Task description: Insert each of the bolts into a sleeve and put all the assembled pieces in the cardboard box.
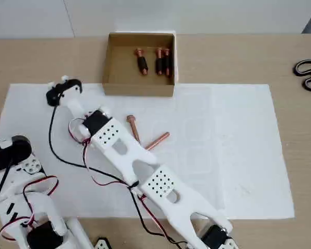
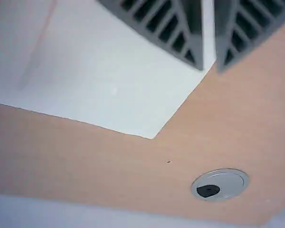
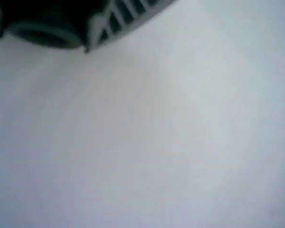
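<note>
Copper bolts, two of them bare, lie on the white paper [image 1: 238, 145] just in front of the cardboard box [image 1: 139, 89]. One bolt [image 1: 133, 127] is nearer the box's front wall and the other bolt [image 1: 158, 140] is a little farther out; their ends are close but apart. Inside the box three assembled pieces [image 1: 159, 60] lie side by side, each a bolt in a black sleeve [image 1: 143, 65]. The job looks past halfway, with two pairings left.

The right arm stretches over the paper beside the bolts, its right gripper [image 1: 65, 87] off the box's front-left corner, near the paper's edge. In its wrist view a dark rounded thing [image 3: 38, 26] sits close by, possibly a sleeve; I cannot tell whether the claw is clenched on it or released. The left gripper [image 2: 209, 66] hangs over a paper corner well away from the box, its jaws drawn almost together on nothing.

The step in hand seems to be fetching a sleeve. Next, a bare bolt must be lifted and lined up end-on with the bore, probably work for both arms.
</note>
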